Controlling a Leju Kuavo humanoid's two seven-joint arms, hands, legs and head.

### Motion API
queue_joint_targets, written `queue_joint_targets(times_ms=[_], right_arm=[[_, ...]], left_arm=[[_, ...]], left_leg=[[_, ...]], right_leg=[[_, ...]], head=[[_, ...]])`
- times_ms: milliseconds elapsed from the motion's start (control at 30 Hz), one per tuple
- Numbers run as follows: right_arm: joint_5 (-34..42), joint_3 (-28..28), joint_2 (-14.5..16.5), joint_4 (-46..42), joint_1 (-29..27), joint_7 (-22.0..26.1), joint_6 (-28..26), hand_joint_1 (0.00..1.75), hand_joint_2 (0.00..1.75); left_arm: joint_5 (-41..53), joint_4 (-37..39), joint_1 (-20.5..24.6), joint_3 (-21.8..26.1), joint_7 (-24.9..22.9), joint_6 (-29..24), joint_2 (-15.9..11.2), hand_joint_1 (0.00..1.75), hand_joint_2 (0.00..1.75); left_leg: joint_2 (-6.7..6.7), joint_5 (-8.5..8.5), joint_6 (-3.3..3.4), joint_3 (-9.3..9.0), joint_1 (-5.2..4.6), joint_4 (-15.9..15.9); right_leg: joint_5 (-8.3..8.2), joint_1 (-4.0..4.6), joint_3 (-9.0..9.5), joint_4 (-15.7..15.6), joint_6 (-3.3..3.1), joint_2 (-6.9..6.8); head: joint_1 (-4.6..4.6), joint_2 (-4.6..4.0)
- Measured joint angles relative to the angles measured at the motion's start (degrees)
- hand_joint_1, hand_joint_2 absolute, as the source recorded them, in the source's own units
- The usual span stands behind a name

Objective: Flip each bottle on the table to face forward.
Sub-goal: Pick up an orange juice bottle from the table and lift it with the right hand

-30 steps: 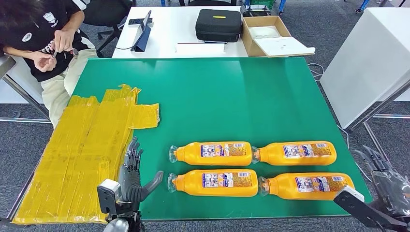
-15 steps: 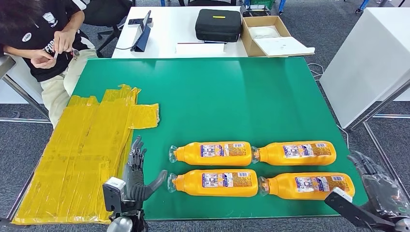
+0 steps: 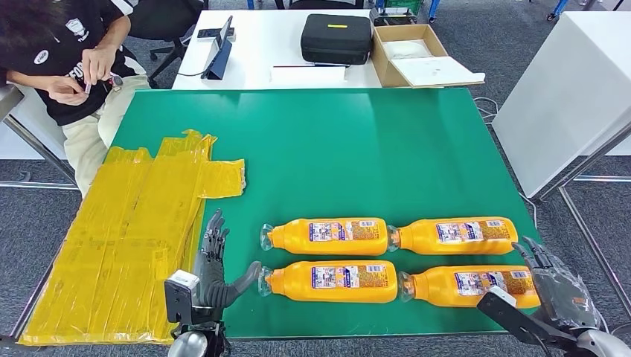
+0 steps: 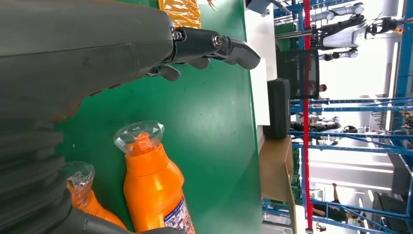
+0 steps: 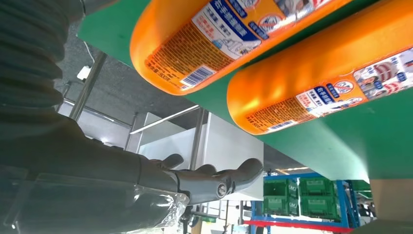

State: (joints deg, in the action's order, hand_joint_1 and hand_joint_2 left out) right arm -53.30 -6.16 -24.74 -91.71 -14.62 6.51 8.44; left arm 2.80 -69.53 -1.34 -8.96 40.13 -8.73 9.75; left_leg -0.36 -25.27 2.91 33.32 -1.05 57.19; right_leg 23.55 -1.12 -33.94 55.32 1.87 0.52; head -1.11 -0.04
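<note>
Several orange bottles with clear caps lie on their sides on the green table, caps pointing left, in two rows: far left bottle, far right bottle, near left bottle, near right bottle. Their labels face up. My left hand is open, fingers spread, just left of the near left bottle's cap. My right hand is open beside the near right bottle's base, at the table's right edge.
Crumpled yellow sheeting covers the table's left part. A person sits at the far left corner. Behind stands a white table with a black case and a cardboard box. A white cabinet stands to the right.
My left hand has slid right toward the near left bottle's cap. My right hand has come in leftward to the near right bottle's base.
</note>
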Motion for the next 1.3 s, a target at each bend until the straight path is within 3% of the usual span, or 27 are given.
queue_joint_targets(times_ms=[500,1300], right_arm=[[-8.97,5.54,1.34,10.63,6.91,-2.38,-4.42,0.00,1.75],[-8.87,10.84,1.69,18.30,10.80,-1.40,-2.86,0.00,1.75]], left_arm=[[0.21,3.02,1.77,0.35,-0.05,0.27,0.28,0.00,1.75],[1.33,3.43,1.75,1.31,-1.72,0.54,0.61,0.00,1.75]], left_leg=[[-0.01,0.01,0.00,0.00,0.00,0.00],[0.04,0.01,0.01,-0.10,0.00,0.00]], right_leg=[[0.00,0.00,0.01,0.01,0.00,-0.01],[0.00,0.01,0.07,0.00,0.00,0.01]], head=[[-0.01,-0.01],[0.00,0.00]])
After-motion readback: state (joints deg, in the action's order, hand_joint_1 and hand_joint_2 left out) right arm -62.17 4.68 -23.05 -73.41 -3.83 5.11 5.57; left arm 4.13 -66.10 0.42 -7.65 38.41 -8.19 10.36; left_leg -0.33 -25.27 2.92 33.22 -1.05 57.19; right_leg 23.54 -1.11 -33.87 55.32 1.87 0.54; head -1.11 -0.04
